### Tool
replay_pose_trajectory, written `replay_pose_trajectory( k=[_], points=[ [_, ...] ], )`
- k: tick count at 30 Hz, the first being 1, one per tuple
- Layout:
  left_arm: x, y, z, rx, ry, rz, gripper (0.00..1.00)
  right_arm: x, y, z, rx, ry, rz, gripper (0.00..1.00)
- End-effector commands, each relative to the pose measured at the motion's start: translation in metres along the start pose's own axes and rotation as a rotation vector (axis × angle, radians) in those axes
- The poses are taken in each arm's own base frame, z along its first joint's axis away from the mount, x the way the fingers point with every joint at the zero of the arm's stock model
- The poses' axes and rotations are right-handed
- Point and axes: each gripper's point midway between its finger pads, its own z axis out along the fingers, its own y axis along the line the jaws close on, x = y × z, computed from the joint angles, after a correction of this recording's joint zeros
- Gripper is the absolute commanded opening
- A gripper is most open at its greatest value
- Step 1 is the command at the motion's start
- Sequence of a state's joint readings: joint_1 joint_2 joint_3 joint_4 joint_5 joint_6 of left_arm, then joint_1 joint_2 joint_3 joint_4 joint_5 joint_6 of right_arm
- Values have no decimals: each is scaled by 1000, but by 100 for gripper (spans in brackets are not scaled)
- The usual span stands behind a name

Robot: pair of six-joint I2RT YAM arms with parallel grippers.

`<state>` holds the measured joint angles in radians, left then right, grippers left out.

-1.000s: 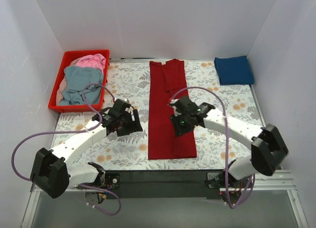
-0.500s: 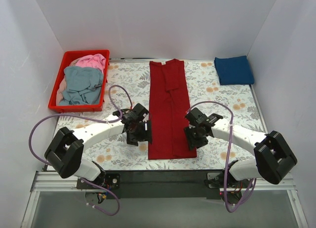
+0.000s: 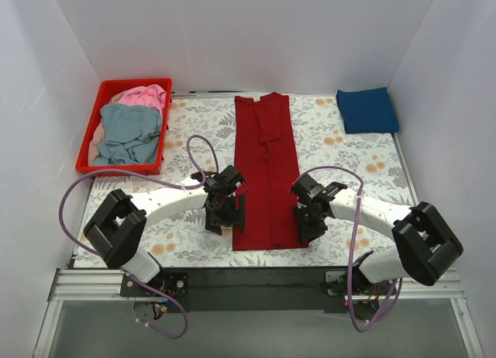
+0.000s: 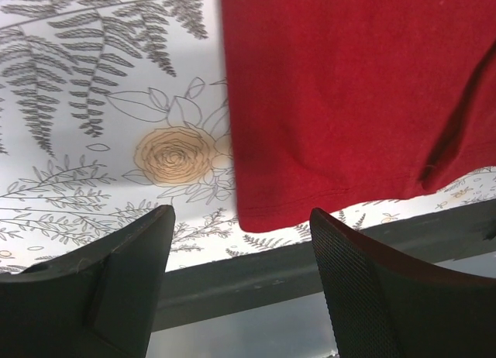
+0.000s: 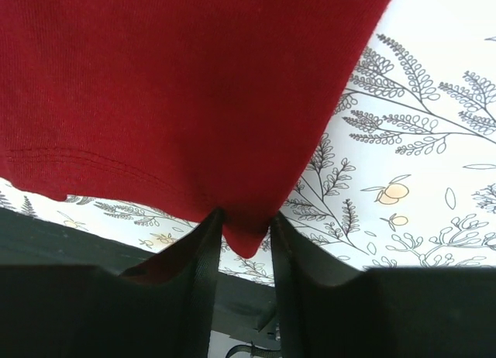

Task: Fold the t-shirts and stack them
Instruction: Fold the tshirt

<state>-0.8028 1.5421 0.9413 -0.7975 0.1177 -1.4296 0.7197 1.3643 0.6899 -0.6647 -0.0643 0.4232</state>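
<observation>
A red plastic basket (image 3: 91, 133) sits at the upper left of the overhead frame on the floral-patterned bench (image 3: 349, 164), holding a crumpled grey-blue t-shirt (image 3: 128, 129) with a pink t-shirt (image 3: 146, 96) behind it. A navy blue t-shirt (image 3: 367, 110), folded into a square, lies at the upper right, well apart from both arms. A purple cable (image 3: 199, 142) loops up from the left arm just beside the cloth without crossing it.

The dark red t-shirt (image 3: 265, 156) lies flat down the centre of the frame as a long narrow strip, its hem towards the bottom, close to the bench's dark front rail (image 3: 256, 279).

The left fingers (image 3: 223, 215) are at the strip's lower left corner. In the left wrist view they are spread wide, with that corner lying on the bench in the gap ahead of them, touching neither.

The right fingers (image 3: 308, 218) are at the lower right corner. In the right wrist view they stand close together, closing on the pointed tip of that hem corner.
</observation>
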Motion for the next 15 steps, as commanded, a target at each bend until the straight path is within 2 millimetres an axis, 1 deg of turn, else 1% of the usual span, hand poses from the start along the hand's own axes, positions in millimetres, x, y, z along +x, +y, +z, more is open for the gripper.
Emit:
replay_pose_trajectory(
  k=[1, 2, 3, 4, 5, 7, 12, 14, 15],
  points=[
    [5, -11, -4, 11, 36, 8, 68, 12, -1, 12, 7, 46, 8, 34],
    [8, -13, -2, 12, 49, 14, 68, 12, -1, 12, 9, 47, 5, 29],
    [10, -13, -1, 6, 57, 14, 67, 12, -1, 12, 10, 47, 4, 22],
    [13, -13, 1, 1, 66, 19, 66, 13, 0, 12, 10, 49, 1, 19],
    [15, -12, 4, -12, 78, 19, 66, 12, -1, 12, 10, 49, 1, 10],
    [17, -11, 6, -28, 89, 20, 63, 12, -1, 12, 10, 47, 1, 3],
    [21, -10, 11, -56, 106, 27, 53, 12, 0, 12, 8, 46, -4, 1],
    [22, -11, 12, -57, 109, 31, 46, 11, 0, 12, 6, 42, -6, 1],
    [22, -11, 15, -62, 112, 31, 45, 12, 0, 12, 6, 42, -6, 1]
  ],
)
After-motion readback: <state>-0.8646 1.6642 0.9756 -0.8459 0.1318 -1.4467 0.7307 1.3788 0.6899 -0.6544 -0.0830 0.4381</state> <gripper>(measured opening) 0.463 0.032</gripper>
